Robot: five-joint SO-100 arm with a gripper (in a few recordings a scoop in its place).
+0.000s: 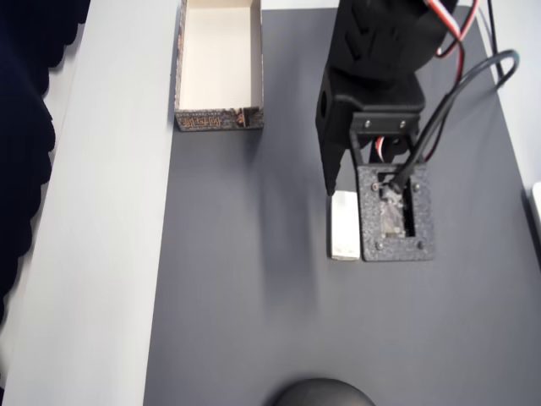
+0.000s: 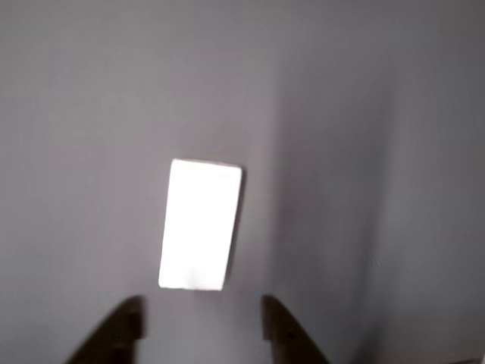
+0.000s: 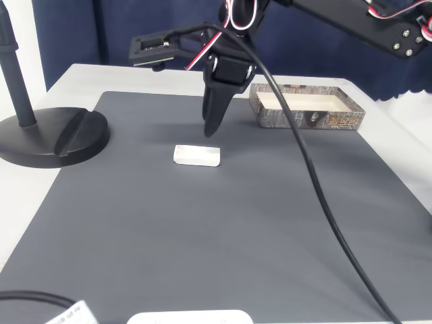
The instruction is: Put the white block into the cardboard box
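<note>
The gripper [image 3: 211,128] hangs released and empty just above the far edge of the white block [image 3: 196,154], which lies flat on the dark mat [image 3: 202,236]. Descending off-centre, one fingertip could land on the block and skid it. The cardboard box [image 3: 307,110] sits far right. No legible writing

light: even, bright, soft shadows | wrist view: blurry, white block [image 2: 200,224] blown out | fixed view: sharp | overhead view: slightly soft
</note>
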